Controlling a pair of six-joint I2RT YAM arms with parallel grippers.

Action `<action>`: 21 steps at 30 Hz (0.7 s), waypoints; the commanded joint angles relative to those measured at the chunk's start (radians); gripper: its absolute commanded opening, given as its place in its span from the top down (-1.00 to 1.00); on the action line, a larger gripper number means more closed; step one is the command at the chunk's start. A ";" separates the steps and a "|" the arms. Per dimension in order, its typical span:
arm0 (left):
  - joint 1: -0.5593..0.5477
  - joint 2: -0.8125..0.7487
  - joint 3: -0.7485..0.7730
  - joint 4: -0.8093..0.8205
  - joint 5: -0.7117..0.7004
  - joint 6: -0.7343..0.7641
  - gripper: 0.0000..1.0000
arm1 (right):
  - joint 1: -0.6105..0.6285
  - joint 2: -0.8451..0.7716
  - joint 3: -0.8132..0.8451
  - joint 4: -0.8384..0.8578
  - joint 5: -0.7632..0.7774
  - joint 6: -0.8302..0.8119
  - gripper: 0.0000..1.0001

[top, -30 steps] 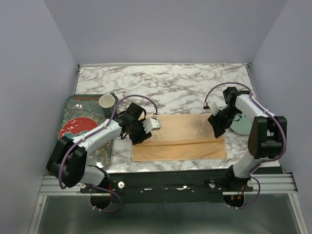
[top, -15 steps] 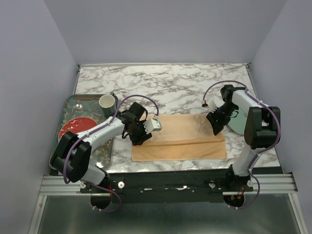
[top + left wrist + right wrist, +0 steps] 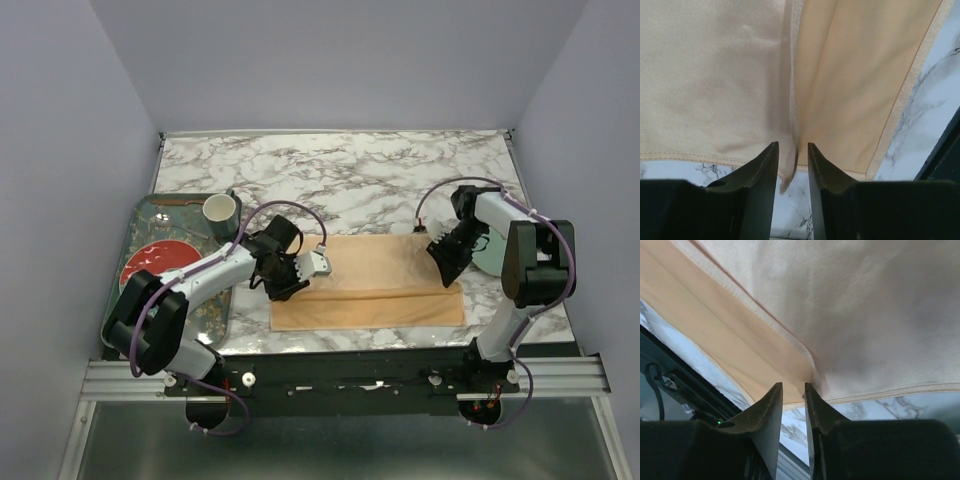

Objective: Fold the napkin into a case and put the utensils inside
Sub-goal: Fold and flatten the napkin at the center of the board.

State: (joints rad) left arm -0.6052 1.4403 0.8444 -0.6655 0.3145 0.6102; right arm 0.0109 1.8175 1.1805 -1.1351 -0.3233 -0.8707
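Left wrist view. The left gripper (image 3: 792,146) has its jaws drawn close, and a raised fold of the napkin (image 3: 715,75) lies between them at the cloth's near hem. A small tongue of cloth hangs in the gap. The fold runs straight away toward 12 o'clock. A stitched hem shows along the bottom and up the right side toward 1 o'clock, with the marble table (image 3: 932,105) outside it.

Right wrist view. The right gripper (image 3: 794,386) has its jaws nearly together, and the puckered corner of the upper layer is at their tips. This view shows the two layers stepped apart. The upper layer is paler, and the lower one is a deeper peach strip running off toward 10 o'clock.

Top external view. This is the only view that shows the whole cloth.
- It is a wide peach-orange rectangle lying flat at the centre of the table.
- It has a faint sheen.
- A crease runs from 9 to 3 o'clock and sets off a nearer band.
- The grippers sit at its 9 and 3 o'clock ends.

Other items:
- A patterned tray (image 3: 215,300) lies just beside the cloth at 9 o'clock.
- The tray carries a red plate (image 3: 150,265).
- Farther back on the tray, at 10 o'clock, stands a cup (image 3: 219,209).
- A pale plate (image 3: 490,260) lies at 3 o'clock, partly under the right arm.
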 commanded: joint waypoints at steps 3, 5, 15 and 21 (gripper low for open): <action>-0.016 -0.060 -0.044 -0.019 0.029 0.023 0.37 | -0.005 -0.104 -0.100 -0.054 0.010 -0.040 0.46; -0.021 -0.076 -0.054 -0.020 0.028 0.029 0.46 | -0.005 -0.124 -0.130 -0.051 0.021 -0.048 0.47; -0.108 -0.153 -0.149 -0.016 -0.037 0.109 0.51 | -0.006 -0.244 -0.243 -0.084 0.009 -0.083 0.47; -0.134 -0.198 -0.168 -0.028 -0.098 0.134 0.42 | -0.006 -0.360 -0.151 -0.240 -0.117 -0.126 0.21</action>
State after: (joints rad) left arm -0.7277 1.2861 0.6834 -0.6792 0.2760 0.7040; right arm 0.0109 1.5421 0.9527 -1.2274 -0.3389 -0.9428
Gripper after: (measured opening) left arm 0.271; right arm 0.357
